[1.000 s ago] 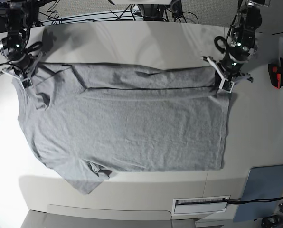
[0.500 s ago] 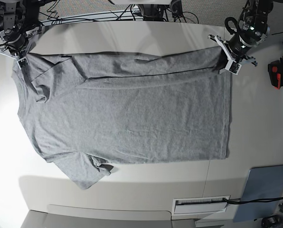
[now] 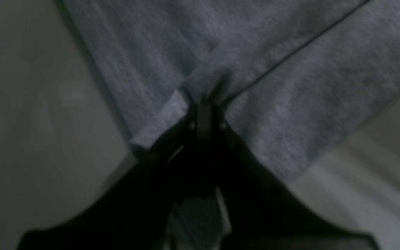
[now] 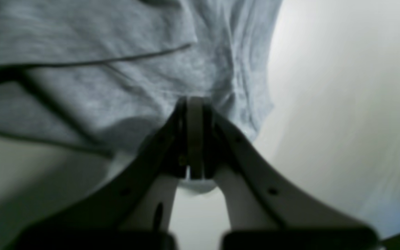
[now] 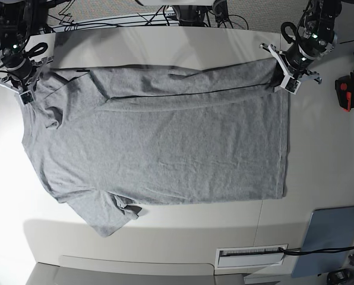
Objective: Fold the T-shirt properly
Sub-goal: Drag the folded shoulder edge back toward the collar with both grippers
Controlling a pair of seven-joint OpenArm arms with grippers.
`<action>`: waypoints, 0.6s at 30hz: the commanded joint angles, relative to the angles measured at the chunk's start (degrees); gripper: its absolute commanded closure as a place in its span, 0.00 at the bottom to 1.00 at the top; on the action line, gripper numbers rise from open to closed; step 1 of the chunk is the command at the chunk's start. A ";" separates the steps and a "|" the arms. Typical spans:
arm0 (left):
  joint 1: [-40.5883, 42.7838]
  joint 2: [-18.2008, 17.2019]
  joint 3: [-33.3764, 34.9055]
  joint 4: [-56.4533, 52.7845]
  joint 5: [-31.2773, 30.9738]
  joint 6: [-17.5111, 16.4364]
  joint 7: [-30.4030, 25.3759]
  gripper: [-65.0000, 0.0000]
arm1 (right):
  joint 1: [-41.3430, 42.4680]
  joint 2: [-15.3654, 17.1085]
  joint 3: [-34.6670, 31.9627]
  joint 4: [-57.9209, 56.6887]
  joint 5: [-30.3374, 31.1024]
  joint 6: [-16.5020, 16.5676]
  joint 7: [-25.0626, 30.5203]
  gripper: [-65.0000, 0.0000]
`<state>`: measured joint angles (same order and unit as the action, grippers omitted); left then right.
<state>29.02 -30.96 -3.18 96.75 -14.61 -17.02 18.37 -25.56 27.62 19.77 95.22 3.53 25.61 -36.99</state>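
The grey T-shirt lies spread on the white table, plain side up, hem to the right and a sleeve at the lower left. A strip along its far edge is folded over. My left gripper is shut on the T-shirt's far right corner; in the left wrist view the jaws pinch a fold of the grey cloth. My right gripper is shut on the far left shoulder edge; in the right wrist view the black fingers clamp the cloth.
A red-and-black tool lies at the right edge. A blue-grey pad and a white vent plate sit at the front right. Cables run along the far edge behind the table.
Both grippers pulled the shirt's far edge away towards the back of the table, stretching it flat. In the last half second the right gripper came back a little towards the front.
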 commanded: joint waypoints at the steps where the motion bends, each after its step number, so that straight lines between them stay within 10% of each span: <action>1: 0.50 -0.31 0.26 -0.09 0.85 -0.87 2.99 1.00 | 0.92 1.11 0.55 -1.36 0.11 -0.48 1.20 1.00; 18: 6.49 -2.51 0.24 0.76 1.05 -3.56 5.20 1.00 | -9.88 2.84 5.97 -2.67 -0.04 3.61 -1.95 1.00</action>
<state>33.78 -32.86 -3.25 98.19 -15.57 -19.42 17.26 -35.00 29.56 25.12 92.16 4.38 29.50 -37.65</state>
